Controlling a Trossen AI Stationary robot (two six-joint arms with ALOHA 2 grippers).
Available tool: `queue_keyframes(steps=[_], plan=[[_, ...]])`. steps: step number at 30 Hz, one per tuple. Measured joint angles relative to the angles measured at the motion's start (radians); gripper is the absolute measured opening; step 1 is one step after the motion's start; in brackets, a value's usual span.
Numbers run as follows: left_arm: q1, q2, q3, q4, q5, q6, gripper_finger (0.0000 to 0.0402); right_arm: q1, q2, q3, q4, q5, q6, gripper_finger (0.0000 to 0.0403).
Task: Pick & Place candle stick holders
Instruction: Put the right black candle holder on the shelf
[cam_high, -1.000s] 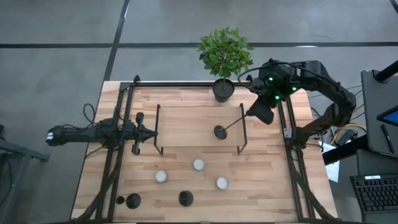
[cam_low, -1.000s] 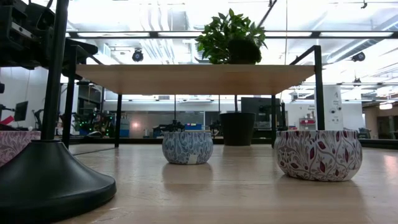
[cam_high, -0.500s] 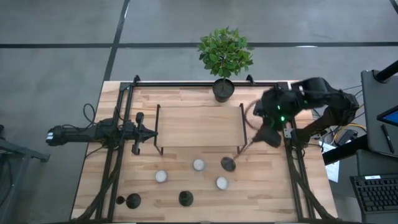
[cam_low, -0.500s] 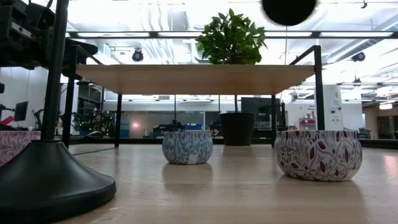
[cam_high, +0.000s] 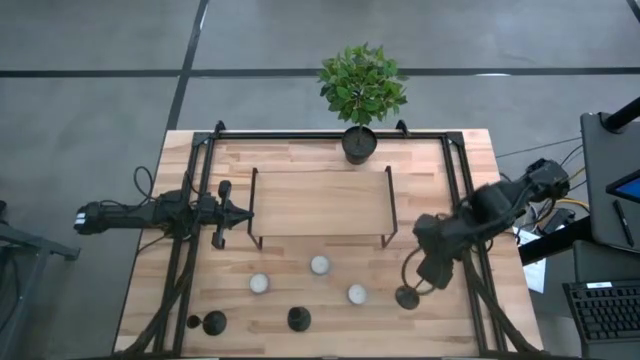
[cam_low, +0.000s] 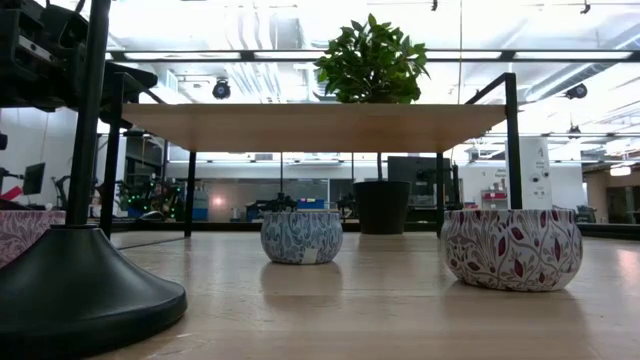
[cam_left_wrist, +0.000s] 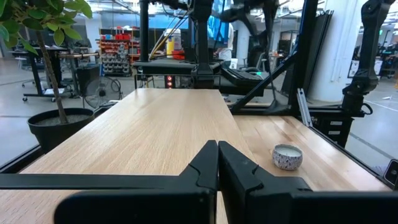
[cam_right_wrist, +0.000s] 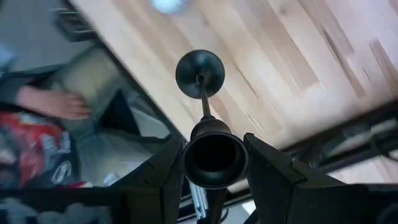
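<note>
Table (cam_high: 300, 190): we see light wood planks under a black frame, with a raised wooden shelf (cam_high: 320, 202) across the middle.
Plant pot (cam_high: 359, 144): well away from the right gripper, at the table's far edge.
Right gripper (cam_high: 428, 268): clenched on a tall candle holder (cam_high: 408, 295) — the cup end sits between the fingers, stem and round base pointing away, over the table's near right part.
Left gripper (cam_high: 222, 212): we see the fingers pressed together, holding nothing — beside the shelf's left end.
Other candle holders: two (cam_high: 214, 323) (cam_high: 298, 319), standing at the near edge, well left of the right gripper.
Candles: three (cam_high: 259, 284) (cam_high: 319, 265) (cam_high: 356, 294), the last just beside the held holder's base.
</note>
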Motion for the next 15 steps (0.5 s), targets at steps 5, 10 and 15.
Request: queue_keyframes(steps=[5, 10, 15], plan=[[0.0, 0.0, 0.0, 0.0, 0.0, 0.0, 0.001, 0.042, 0.0, -0.095, 0.0, 0.015, 0.085, 0.0141], [0.0, 0.0, 0.0, 0.0, 0.0, 0.0, 0.001, 0.047, 0.0, -0.173, 0.0, 0.049, 0.1, 0.0141], [0.0, 0.0, 0.0, 0.0, 0.0, 0.0, 0.001, 0.047, 0.0, -0.224, 0.0, 0.088, 0.1, 0.0145]])
